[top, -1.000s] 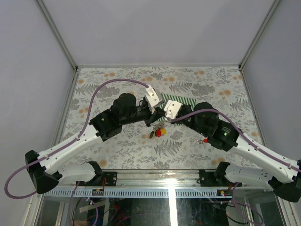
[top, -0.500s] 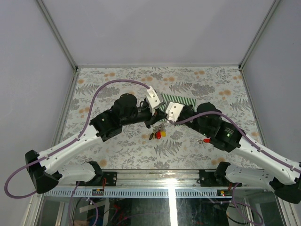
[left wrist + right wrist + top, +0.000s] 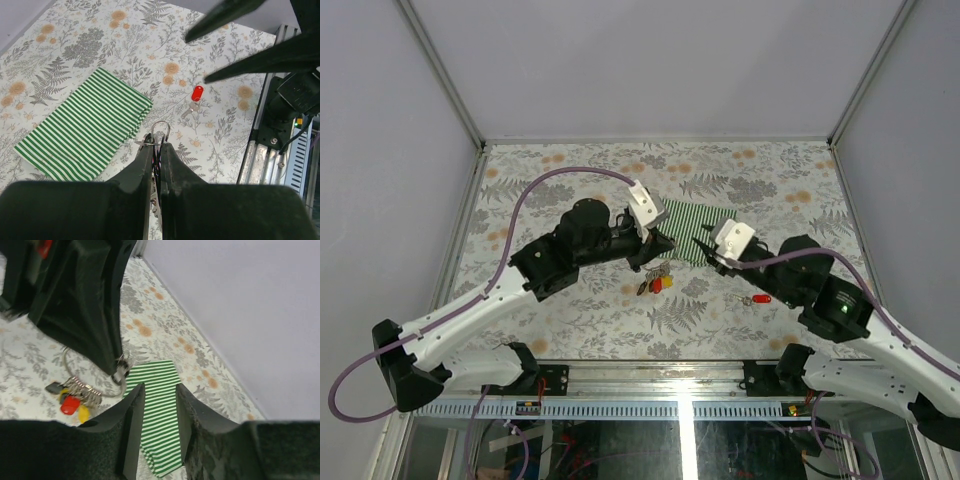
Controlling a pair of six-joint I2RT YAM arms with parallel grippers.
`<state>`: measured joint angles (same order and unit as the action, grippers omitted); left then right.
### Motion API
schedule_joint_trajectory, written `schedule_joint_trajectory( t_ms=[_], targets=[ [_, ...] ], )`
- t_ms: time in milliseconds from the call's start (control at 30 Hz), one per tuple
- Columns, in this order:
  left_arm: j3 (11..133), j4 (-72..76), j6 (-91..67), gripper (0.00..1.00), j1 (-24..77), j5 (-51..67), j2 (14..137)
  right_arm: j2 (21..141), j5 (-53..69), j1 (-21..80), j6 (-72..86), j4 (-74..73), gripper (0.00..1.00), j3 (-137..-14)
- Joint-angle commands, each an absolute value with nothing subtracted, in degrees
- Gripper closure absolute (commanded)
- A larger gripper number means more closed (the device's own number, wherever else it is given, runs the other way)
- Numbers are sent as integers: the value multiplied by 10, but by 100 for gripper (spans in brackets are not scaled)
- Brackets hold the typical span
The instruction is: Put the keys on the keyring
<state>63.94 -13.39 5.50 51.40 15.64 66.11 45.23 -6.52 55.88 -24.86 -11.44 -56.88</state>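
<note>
Top external view has the two arms meeting over the middle of the floral desk (image 3: pixel 770 170). The left gripper (image 3: pixel 658 250) is pinched tight on the keyring (image 3: pixel 161 122), gripping the thin silver wire so that a small loop of it pokes out past the fingertips. The ring's bunch of keys (image 3: pixel 655 283), with red, yellow and dark tags, sits just below the left gripper on the near side; whether they rest on the desk I can't tell. The right gripper (image 3: pixel 705 252) is near the left one but apart from it, its jaws parted with nothing between them; from its own wrist camera the green-and-white striped cloth (image 3: pixel 160 430) shows through the gap. That cloth lies flat on the desk beyond both grippers. A red-tagged key (image 3: pixel 760 298) lies loose on the desk, well clear of the ring, beside the right arm.
</note>
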Motion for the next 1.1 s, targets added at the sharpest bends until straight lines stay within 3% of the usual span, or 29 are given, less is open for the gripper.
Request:
schedule_joint_trajectory(
  t_ms=[0,467,733,1067],
  targets=[
    [656,-70,28,100,517,175,631,393,-4,561,-184,-107,60,-523],
    [613,-32,-92,100,515,233,515,370,128,561,45,-15,46,-474],
    [622,-50,-138,100,515,307,468,381,252,561,77,88,46,-470],
    [628,-54,-155,100,516,302,453,432,324,561,94,138,47,-484]
  ],
)
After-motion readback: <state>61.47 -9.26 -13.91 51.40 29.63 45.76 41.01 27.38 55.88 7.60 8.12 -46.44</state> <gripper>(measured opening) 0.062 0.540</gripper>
